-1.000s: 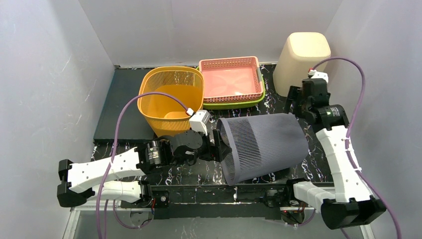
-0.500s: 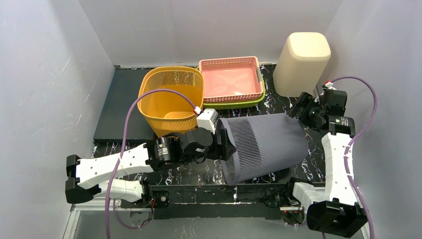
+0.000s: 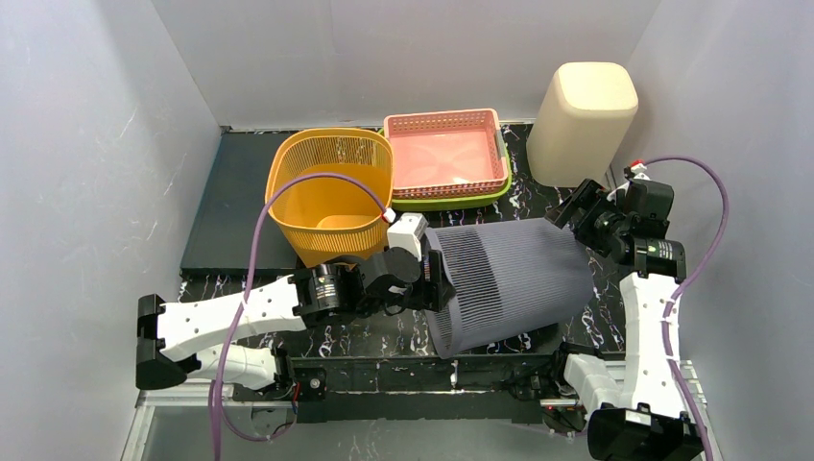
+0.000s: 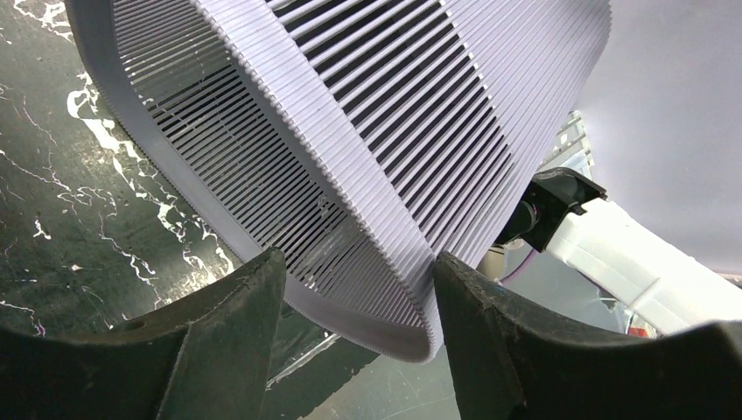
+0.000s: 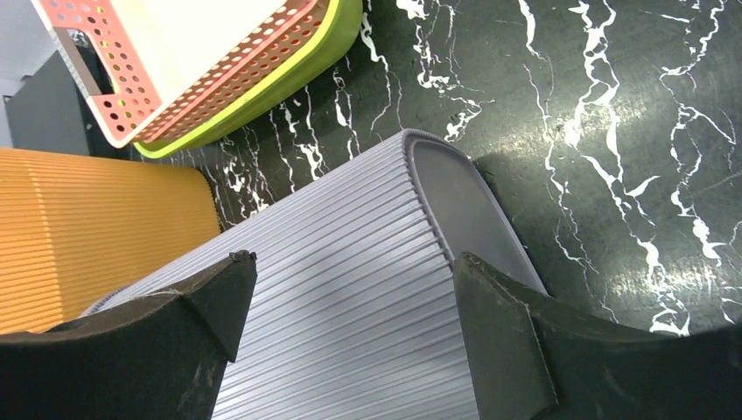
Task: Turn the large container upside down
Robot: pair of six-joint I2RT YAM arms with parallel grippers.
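The large container [image 3: 509, 283] is a grey ribbed bin lying on its side, mouth to the left and closed base to the right. My left gripper [image 3: 437, 285] is at the mouth. In the left wrist view the rim [image 4: 385, 324] passes between the jaws of that gripper [image 4: 359, 256]: the right finger touches it and the left finger stands apart. My right gripper [image 3: 574, 213] hovers open over the base end. Seen from the right wrist, its fingers [image 5: 354, 261] straddle the ribbed wall [image 5: 350, 324] without touching it.
An orange basket [image 3: 331, 192] stands just behind the left gripper. A pink tray nested in a green one [image 3: 446, 154] sits at the back middle. A cream bin [image 3: 581, 115] stands upside down at the back right, close to the right arm.
The right gripper turned and shifted a little at the container's base end. The left gripper pushed further onto the rim, its jaws narrowing a little.
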